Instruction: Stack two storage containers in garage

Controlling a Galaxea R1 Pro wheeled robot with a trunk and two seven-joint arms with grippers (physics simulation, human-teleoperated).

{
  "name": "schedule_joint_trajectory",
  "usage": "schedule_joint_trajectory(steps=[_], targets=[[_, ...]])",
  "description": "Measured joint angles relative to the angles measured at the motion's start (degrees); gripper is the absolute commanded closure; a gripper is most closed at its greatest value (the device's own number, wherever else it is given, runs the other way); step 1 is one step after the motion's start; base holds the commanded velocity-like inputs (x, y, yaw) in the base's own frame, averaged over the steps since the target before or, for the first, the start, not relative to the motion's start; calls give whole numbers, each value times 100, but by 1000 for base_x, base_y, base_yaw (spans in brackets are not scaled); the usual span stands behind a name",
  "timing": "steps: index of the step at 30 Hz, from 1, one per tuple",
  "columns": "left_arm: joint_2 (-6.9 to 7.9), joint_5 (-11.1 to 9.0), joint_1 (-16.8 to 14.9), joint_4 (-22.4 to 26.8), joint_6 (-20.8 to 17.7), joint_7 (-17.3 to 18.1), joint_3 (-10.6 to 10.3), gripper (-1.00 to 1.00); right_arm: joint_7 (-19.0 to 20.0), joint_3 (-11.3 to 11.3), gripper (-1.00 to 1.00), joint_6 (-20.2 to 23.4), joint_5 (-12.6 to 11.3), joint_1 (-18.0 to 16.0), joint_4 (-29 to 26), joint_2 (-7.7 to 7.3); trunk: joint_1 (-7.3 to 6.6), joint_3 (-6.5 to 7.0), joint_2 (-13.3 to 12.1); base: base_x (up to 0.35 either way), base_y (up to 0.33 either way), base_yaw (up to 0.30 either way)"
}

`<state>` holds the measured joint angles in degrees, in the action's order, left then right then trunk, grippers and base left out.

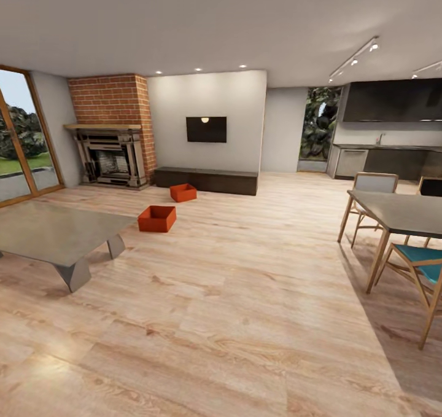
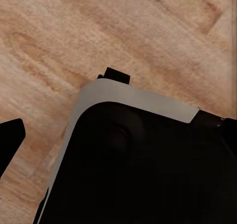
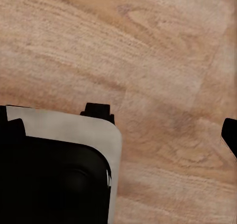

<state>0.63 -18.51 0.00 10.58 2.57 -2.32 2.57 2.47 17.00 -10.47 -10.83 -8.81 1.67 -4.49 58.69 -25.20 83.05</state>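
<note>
The head view looks across the living room, with its light wood plank floor (image 1: 245, 294). The two storage containers stand on this floor, apart from each other. The nearer container (image 1: 157, 218) is just beside the far corner of the low grey coffee table (image 1: 55, 236). The farther container (image 1: 183, 192) is close in front of the long dark TV bench (image 1: 205, 180), under the wall television (image 1: 206, 129). Both are open on top and look empty. A brick fireplace (image 1: 112, 140) is at the left of the bench, and wood-framed glass doors (image 1: 21, 140) are further left. At the right stand a dining table (image 1: 402, 211) and chairs, one with a teal seat (image 1: 423, 263).

Both wrist views look down on the wood planks over the robot's dark base with its pale rim (image 2: 143, 103) (image 3: 74, 127). A dark finger (image 2: 10, 140) of the left gripper shows at one edge, and a dark tip (image 3: 230, 135) of the right gripper at another. I cannot tell if either gripper is released or clenched.
</note>
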Motion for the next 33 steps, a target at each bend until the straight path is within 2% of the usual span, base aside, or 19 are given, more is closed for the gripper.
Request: schedule_joint_trajectory(steps=[33], targets=[[-1, 1, 0, 0, 5, 0, 0, -100, 0, 0, -100, 0, 1, 0, 0, 0, 0, 0, 0, 326, 0, 0]])
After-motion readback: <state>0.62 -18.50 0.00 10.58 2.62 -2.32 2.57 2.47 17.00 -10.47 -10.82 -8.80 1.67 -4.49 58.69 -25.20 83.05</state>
